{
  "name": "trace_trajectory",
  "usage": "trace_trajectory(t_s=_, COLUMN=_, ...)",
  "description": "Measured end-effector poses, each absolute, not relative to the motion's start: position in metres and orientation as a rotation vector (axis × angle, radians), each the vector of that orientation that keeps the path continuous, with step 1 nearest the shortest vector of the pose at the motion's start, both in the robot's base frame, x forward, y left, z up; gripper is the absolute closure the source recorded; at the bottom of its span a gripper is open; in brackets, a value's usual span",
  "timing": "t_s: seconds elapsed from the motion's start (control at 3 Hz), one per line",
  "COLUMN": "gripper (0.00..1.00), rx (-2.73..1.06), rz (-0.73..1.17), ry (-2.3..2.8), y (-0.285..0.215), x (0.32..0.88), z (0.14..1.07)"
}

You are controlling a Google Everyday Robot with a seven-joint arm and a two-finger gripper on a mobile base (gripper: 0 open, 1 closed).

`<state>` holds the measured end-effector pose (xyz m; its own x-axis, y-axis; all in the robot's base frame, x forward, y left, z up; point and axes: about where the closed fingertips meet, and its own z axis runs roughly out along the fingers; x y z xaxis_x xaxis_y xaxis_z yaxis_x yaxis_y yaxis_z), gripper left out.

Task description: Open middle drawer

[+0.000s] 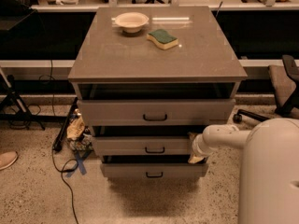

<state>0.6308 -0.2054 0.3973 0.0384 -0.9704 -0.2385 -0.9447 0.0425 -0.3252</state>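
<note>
The middle drawer (140, 146) is a grey-taupe flat front with a small black bar handle (154, 150), between the wider top drawer (156, 112) and the narrower bottom drawer (149, 171). All three fronts stand a little out from the cabinet. My gripper (195, 149) sits at the right end of the middle drawer front, at the end of my white arm (224, 136), which comes in from the right. Its tip is tucked against the drawer's right edge.
A cream bowl (131, 21) and a green-and-yellow sponge (162, 38) lie on the cabinet top (154, 55). Cables and clutter (74, 134) lie on the floor at the left. An office chair (280, 92) stands at the right. My white body (271, 171) fills the lower right.
</note>
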Motion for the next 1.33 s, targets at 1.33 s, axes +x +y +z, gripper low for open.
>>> trace_trajectory(t_s=1.33, gripper=1.00, rx=-1.909, rz=-0.046, ry=1.959, y=-0.2197, x=0.6082, z=0.4045)
